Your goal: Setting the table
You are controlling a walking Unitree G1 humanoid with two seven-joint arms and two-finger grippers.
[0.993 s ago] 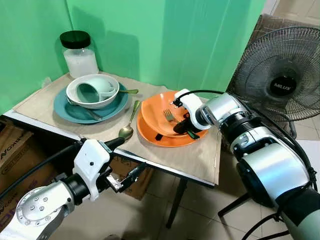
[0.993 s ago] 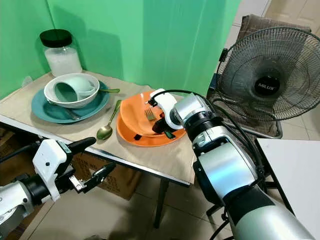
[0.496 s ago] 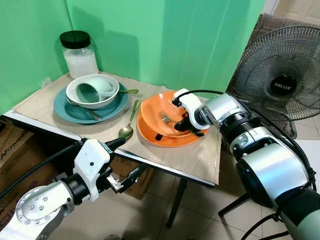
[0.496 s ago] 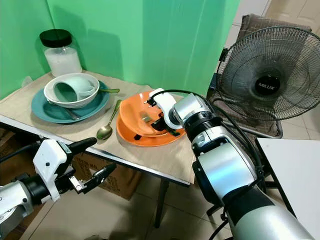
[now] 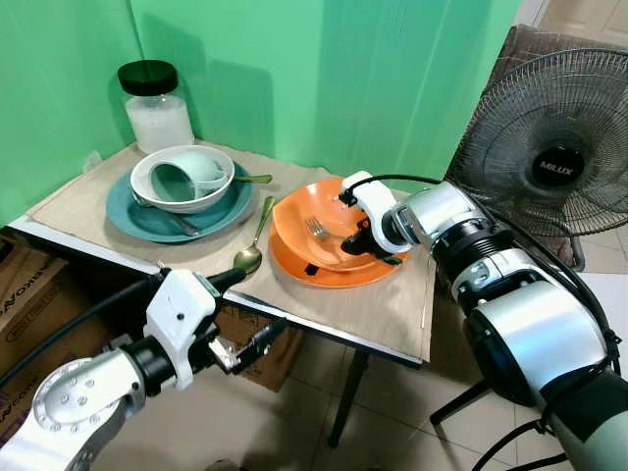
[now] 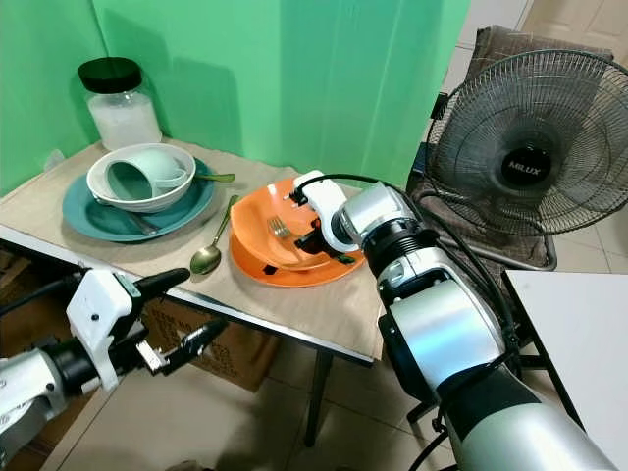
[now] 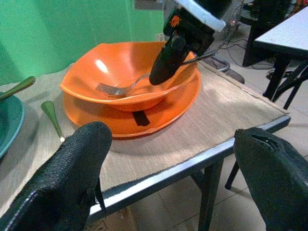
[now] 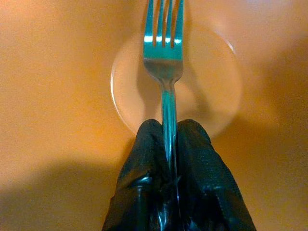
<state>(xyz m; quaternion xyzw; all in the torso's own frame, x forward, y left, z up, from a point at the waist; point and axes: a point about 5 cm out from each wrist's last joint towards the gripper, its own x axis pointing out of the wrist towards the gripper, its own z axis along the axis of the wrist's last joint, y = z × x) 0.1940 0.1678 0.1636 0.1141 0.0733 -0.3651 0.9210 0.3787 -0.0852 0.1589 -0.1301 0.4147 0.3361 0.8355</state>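
Right claw (image 8: 166,144): it is being kept shut tight on the fork (image 8: 164,53), with the handle pinched between its two black fingers.
Fork: it is being held over the middle of the orange bowl (image 5: 324,231), prongs pointing toward 9 o'clock and sitting about as high as a second ago.
Orange bowl: it is resting on the orange plate (image 5: 339,270) under it.
What this means: the fork is probably being lifted out of the bowl so it can be laid beside the plate, and the bowl may be getting pushed along with it.
Left claw (image 7: 173,159): it is being held wide open just past the counter (image 5: 392,314) edge at 6 o'clock, just as before.
Other things: a gold spoon (image 5: 251,245) is lying just beside the plate at 9 o'clock; a white bowl (image 5: 182,179) is resting on a blue plate (image 5: 147,221).
Hard to see: whether the fork prongs are touching the bowl cannot be told.
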